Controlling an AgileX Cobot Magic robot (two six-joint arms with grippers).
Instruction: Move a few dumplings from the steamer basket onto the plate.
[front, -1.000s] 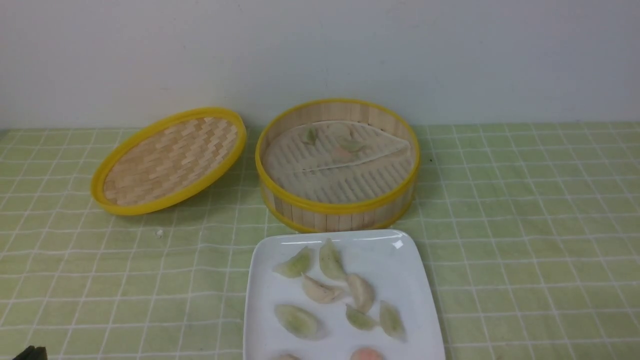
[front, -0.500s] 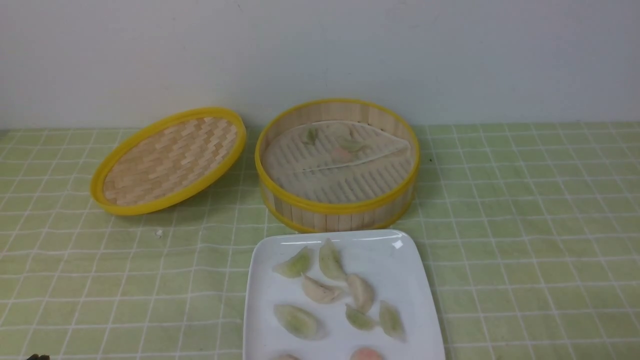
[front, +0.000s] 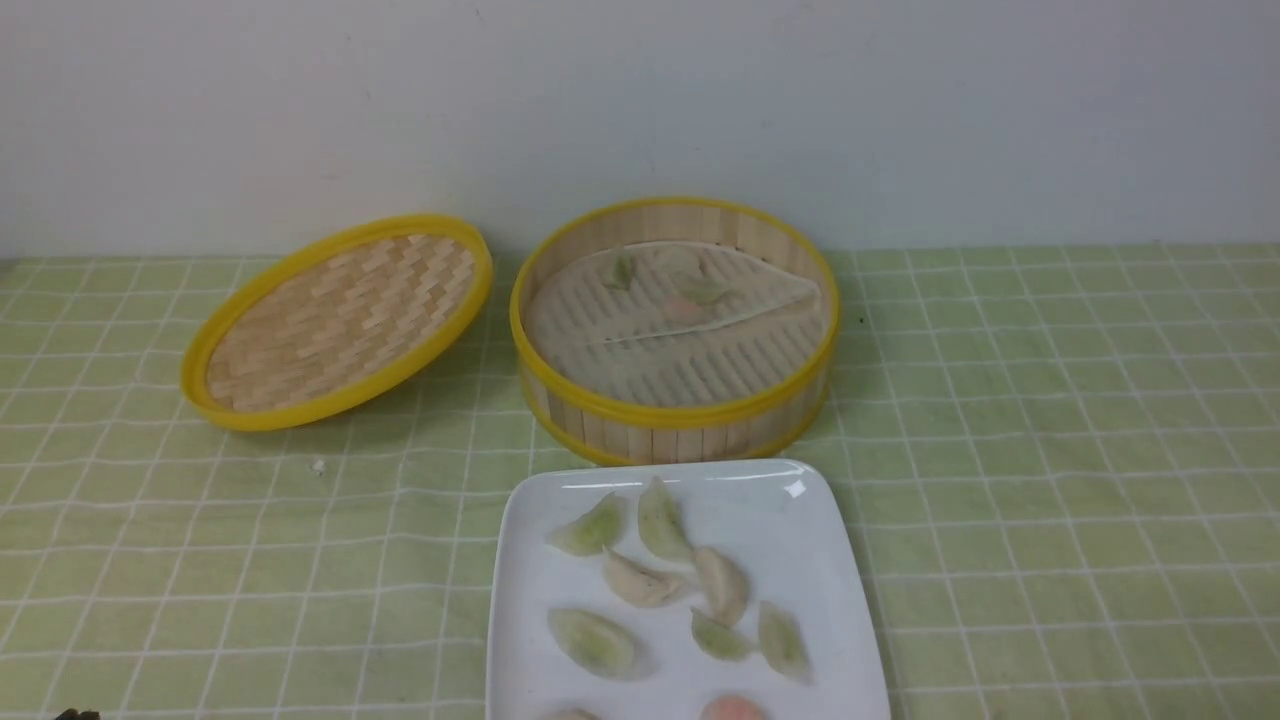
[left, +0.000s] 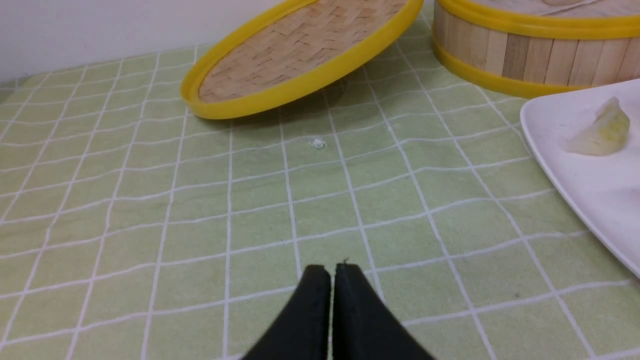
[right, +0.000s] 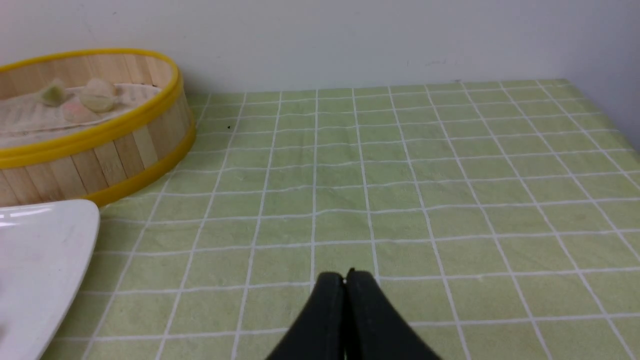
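Observation:
The steamer basket (front: 675, 412) stands at the table's middle back, with a folded white liner under a few dumplings (front: 622, 270); it also shows in the right wrist view (right: 100, 145). The plate (front: 810, 540) sits just in front of it and holds several green dumplings (front: 594, 640), plus beige and pinkish ones. My left gripper (left: 332, 267) is shut and empty, low over the cloth left of the plate (left: 575, 175). My right gripper (right: 345, 276) is shut and empty over the cloth right of the plate (right: 40, 260); it is out of the front view.
The shallow woven lid (front: 335, 322) leans tilted left of the basket, also in the left wrist view (left: 300, 50). A small white crumb (front: 318, 466) lies on the green checked cloth in front of it. A white wall runs along the back.
The dark tip of my left gripper at the front view's bottom left corner has sunk almost out of the frame. Basket, plate and dumplings have not moved.

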